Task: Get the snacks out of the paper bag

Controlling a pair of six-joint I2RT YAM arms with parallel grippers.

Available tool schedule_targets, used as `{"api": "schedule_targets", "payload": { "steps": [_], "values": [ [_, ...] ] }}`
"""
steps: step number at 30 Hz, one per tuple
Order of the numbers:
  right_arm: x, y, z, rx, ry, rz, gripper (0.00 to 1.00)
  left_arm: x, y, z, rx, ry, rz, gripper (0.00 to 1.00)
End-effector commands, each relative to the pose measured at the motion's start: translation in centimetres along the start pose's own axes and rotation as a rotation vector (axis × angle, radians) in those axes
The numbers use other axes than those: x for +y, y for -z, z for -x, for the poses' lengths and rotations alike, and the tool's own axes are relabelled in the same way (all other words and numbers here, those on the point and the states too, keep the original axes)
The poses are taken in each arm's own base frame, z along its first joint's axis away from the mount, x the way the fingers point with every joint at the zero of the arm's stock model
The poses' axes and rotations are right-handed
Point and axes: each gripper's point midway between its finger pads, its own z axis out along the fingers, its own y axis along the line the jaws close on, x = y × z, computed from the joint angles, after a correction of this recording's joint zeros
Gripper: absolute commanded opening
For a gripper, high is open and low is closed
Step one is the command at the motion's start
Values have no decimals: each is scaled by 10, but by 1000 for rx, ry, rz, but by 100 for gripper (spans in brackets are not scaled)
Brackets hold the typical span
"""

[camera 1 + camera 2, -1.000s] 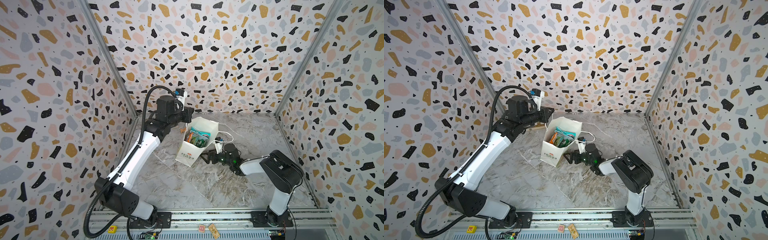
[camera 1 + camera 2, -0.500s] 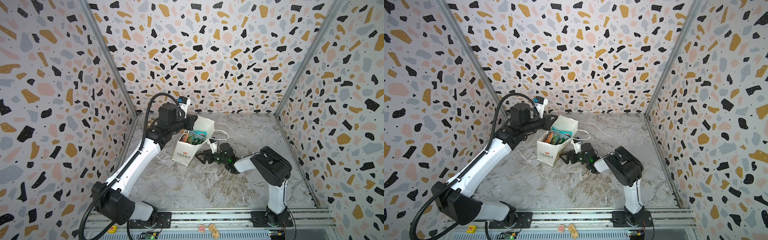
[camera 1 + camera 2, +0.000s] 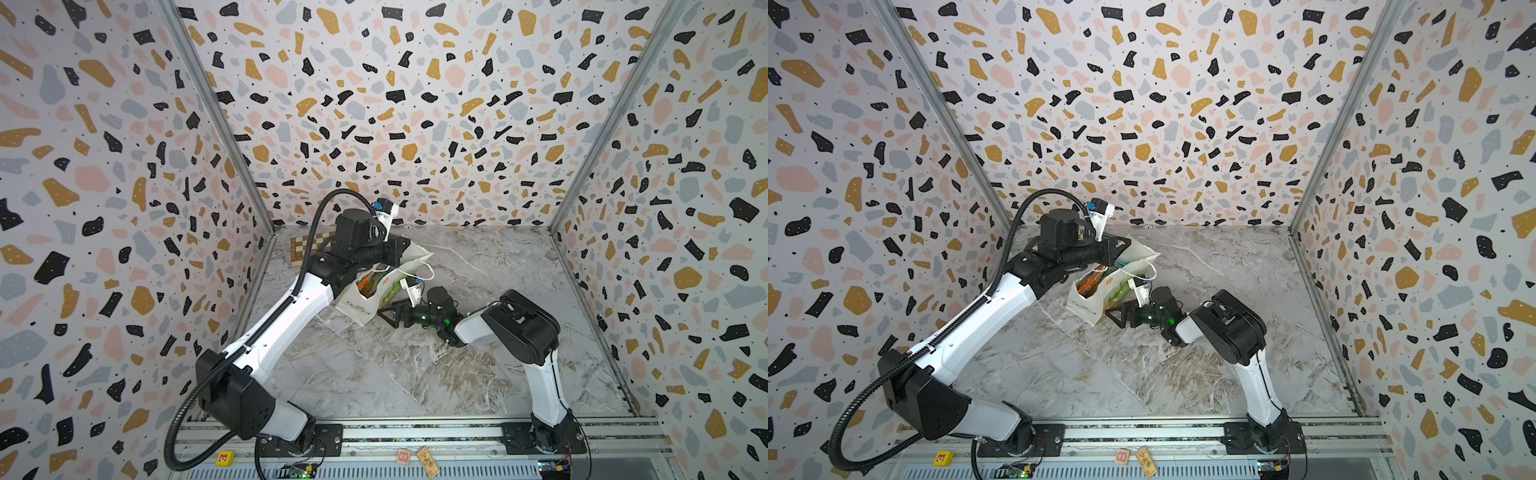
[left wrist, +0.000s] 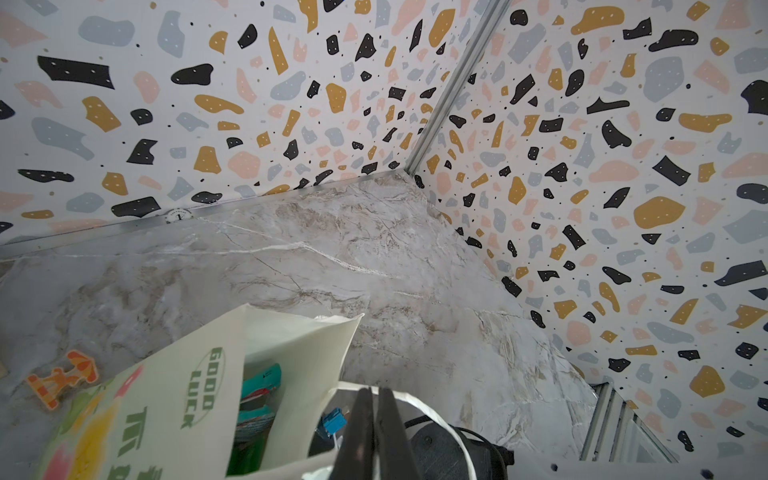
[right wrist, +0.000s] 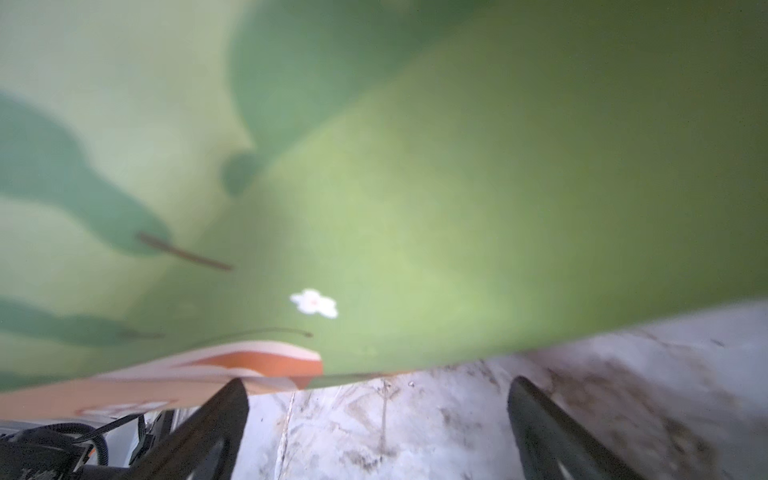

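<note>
Right gripper (image 3: 384,316) just beside paper bag (image 3: 353,305)

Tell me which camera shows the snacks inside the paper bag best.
The left wrist view: it looks close into the open paper bag, showing teal snacks and a green one. Both top views show an orange packet and some green ones, small, at the mouth. The right wrist view shows just the bag's blurred green side.

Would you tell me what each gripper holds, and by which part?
The left gripper is shut on the tall white paper bag, at its white handle; the right gripper is open, holding nothing.
</note>
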Motion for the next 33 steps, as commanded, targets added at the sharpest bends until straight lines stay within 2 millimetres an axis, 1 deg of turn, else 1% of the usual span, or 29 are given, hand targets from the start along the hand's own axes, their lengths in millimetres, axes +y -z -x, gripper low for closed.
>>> {"api": "schedule_targets", "payload": {
  "steps": [1, 3, 6, 9, 12, 16, 18, 21, 24, 28, 30, 32, 33],
  "values": [
    [16, -1, 16, -39, 46, 17, 99, -47, 18, 35, -115, -85, -130, 0],
    [7, 9, 8, -21, 42, -37, 99, -44, 17, 26, -105, -80, -118, 0],
    [-5, 33, 0, -5, 44, -132, 99, -38, 18, 12, -97, -62, -96, 0],
    [-21, 66, -9, 9, 35, -248, 99, -36, 19, 2, -98, -52, -92, 0],
    [-37, 102, -15, 25, 25, -386, 99, -32, 17, -10, -78, -47, -76, 0],
    [-59, 148, -15, 50, 33, -611, 99, -31, 12, -20, -62, -34, -76, 0],
    [-70, 172, -14, 56, 30, -729, 99, -34, 11, -23, -55, -29, -87, 0],
    [-87, 213, -5, 29, 9, -909, 99, -42, 10, -26, -49, -29, -109, 0],
    [-98, 250, 8, -22, -15, -1038, 99, -52, 7, -31, -37, -27, -133, 0],
    [-105, 289, 29, -89, -36, -1120, 99, -64, 5, -38, -25, -27, -157, 0],
    [-98, 297, 43, -114, -9, -1097, 99, -64, 4, -41, -21, -27, -151, 0],
    [-85, 298, 56, -136, 40, -1053, 99, -62, 2, -45, -15, -24, -142, 0],
    [-76, 296, 64, -148, 72, -1014, 99, -61, 1, -46, -10, -23, -139, 0]
  ]
}}
